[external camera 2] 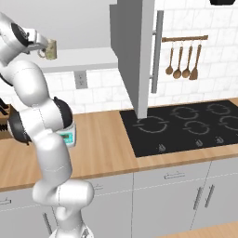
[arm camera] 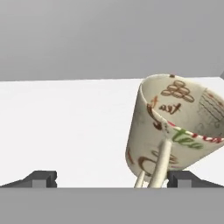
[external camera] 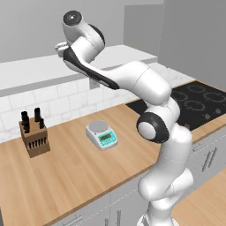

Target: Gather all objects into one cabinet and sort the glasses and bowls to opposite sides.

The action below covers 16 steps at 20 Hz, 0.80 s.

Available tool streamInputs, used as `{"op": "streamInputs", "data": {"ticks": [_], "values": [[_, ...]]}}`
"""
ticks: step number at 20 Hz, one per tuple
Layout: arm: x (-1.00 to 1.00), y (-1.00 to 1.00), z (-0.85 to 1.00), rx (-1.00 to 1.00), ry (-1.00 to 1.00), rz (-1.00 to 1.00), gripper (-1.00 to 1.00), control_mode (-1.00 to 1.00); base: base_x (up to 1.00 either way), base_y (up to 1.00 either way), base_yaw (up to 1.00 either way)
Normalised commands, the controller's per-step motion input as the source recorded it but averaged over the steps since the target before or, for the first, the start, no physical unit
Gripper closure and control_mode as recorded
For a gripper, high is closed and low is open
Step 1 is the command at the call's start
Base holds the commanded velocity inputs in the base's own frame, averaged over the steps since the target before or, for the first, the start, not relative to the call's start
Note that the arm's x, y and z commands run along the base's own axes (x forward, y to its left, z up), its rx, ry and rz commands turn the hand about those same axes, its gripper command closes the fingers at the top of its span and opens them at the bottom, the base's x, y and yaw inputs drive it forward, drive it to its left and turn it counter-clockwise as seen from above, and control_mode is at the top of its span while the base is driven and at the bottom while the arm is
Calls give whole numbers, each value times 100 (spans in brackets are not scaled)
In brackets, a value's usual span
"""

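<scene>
**Cream mug upright, nothing holding it**

Cream mug [arm camera: 170, 127], printed in brown and red, sits upright on the white shelf [arm camera: 65, 122] of the cabinet, whose open door [external camera 2: 135, 60] hangs beside the hob. The handle points back toward the gripper [arm camera: 114, 179]. The jaws are spread as wide as they go and grip nothing; the mug is close to one finger and well apart from the other.

The main risk looks like a topple. If the jaws close off-centre, the near finger would likely meet the handle or the wall first and push the mug over. It could then roll off the shelf toward the wooden counter [external camera 2: 102, 135] below.
</scene>
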Motion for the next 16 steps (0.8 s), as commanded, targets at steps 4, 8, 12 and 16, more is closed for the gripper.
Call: {"op": "streamInputs", "data": {"ticks": [4, 8, 12, 16], "values": [[-5, -5, -10, 1, -3, 0, -100, -100, 0, 0, 0], [5, -3, 7, 0, -10, 0, -100, -100, 0, 0, 0], [8, -11, 2, 0, -5, 0, -100, -100, 0, 0, 0], [0, 0, 0, 0, 0, 0, -100, -100, 0, 0, 0]]}}
